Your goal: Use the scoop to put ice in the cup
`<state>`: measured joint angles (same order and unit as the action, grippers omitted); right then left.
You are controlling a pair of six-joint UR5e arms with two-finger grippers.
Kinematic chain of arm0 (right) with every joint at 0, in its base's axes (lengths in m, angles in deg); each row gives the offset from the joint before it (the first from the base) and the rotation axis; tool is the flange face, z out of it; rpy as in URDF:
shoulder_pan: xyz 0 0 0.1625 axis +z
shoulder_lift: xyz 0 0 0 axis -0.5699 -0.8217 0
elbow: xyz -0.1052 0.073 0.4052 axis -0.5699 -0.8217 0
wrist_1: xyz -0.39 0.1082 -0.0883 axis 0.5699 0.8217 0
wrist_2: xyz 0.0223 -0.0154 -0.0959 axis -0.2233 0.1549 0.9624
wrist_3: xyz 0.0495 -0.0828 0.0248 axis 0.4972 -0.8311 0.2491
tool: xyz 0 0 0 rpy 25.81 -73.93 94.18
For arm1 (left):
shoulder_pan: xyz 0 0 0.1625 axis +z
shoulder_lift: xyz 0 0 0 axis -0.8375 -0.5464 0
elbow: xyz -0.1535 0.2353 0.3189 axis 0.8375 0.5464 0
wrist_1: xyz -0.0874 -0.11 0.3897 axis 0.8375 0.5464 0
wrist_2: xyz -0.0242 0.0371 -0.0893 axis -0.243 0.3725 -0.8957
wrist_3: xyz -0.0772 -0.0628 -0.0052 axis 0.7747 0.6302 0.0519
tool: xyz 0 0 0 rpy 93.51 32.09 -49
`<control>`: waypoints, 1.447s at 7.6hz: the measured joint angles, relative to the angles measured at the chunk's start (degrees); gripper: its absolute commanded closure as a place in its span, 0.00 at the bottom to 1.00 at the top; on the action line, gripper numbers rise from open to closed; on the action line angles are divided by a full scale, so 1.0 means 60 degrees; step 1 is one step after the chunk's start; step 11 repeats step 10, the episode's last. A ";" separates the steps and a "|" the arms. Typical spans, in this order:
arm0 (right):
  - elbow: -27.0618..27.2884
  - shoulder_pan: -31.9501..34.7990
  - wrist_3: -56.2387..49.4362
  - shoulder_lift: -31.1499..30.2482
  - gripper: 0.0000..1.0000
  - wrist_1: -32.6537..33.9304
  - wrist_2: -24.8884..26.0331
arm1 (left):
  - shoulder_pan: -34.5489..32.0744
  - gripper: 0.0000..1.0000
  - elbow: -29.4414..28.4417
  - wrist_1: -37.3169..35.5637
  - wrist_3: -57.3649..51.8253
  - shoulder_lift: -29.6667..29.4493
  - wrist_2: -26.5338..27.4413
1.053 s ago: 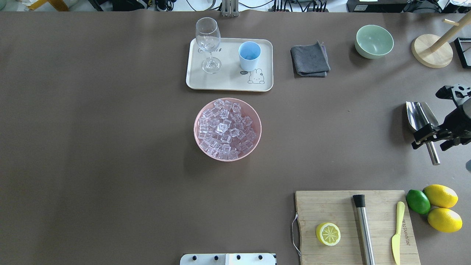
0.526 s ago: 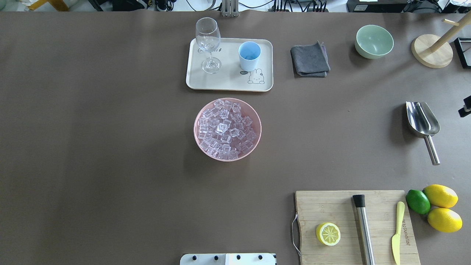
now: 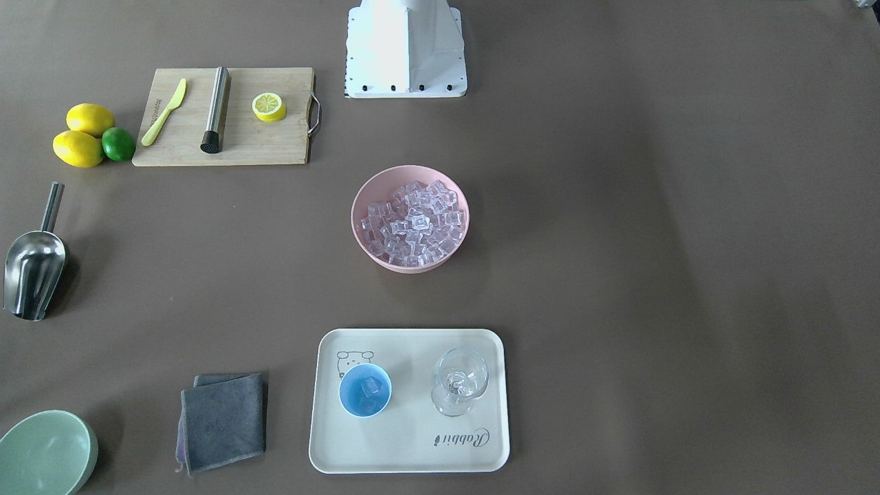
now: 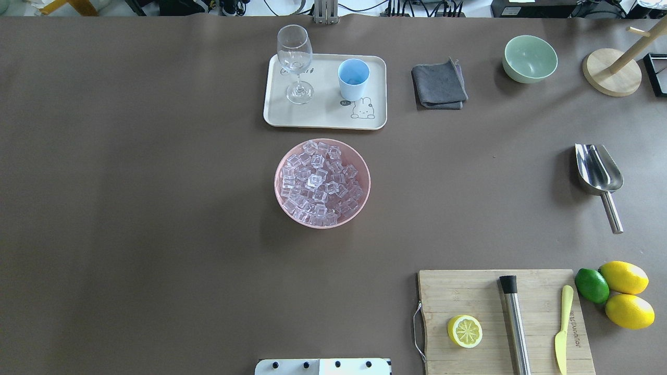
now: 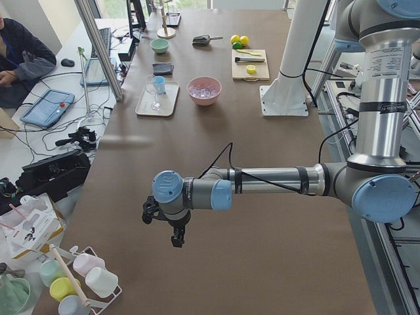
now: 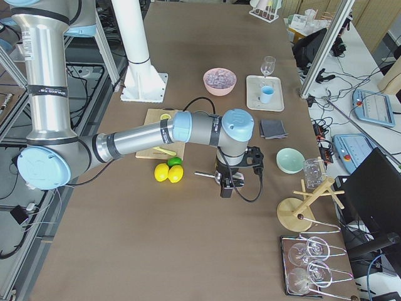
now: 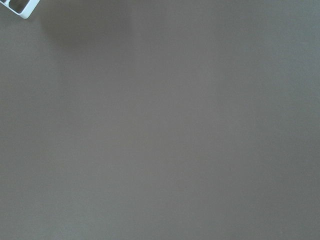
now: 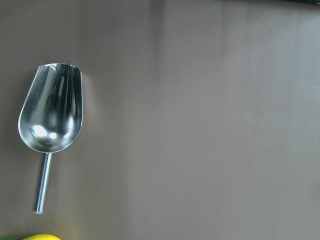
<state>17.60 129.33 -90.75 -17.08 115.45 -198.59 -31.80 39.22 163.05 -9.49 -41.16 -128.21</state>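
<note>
The steel scoop (image 4: pixel 599 174) lies empty on the table at the right, handle toward the robot; it also shows in the right wrist view (image 8: pixel 50 112) and the front view (image 3: pixel 33 265). The ice (image 4: pixel 320 182) fills a pink bowl (image 4: pixel 365 172) at mid-table. On the tray (image 4: pixel 318 117) stands the light-blue cup (image 3: pixel 365 390) with a cube or two inside. My right gripper (image 6: pixel 225 188) hangs above the table near the scoop, seen only from the side; it is empty, but I cannot tell whether it is open. My left gripper (image 5: pixel 174 237) hovers over bare table far from everything; it is empty too, and whether it is open is likewise unclear.
A wine glass (image 4: pixel 295 62) stands on the tray beside the cup. A grey cloth (image 4: pixel 439 84), a green bowl (image 4: pixel 529 58) and a wooden stand (image 4: pixel 611 73) lie at the back right. A cutting board (image 4: pixel 469 291) with lemon half, steel rod and knife sits front right, lemons (image 4: pixel 623 277) beside it.
My right gripper, which was over the scoop's handle, has pulled away to the right and out of the overhead view. The scoop stays lying in the same place.
</note>
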 measured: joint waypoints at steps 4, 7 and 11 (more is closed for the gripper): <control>-0.0981 0.0125 -0.0191 -0.0101 0.00 -0.0800 -0.0355 | 0.0000 0.02 0.0022 0.0005 0.0000 0.0003 0.0000; -0.1165 0.0129 -0.0149 -0.0183 0.00 -0.0924 -0.0367 | -0.0012 0.02 0.0045 0.0005 0.0000 0.0003 0.0000; -0.1205 0.0129 -0.0145 -0.0206 0.00 -0.0939 -0.0372 | -0.0014 0.02 0.0036 0.0005 0.0000 0.0003 -0.0007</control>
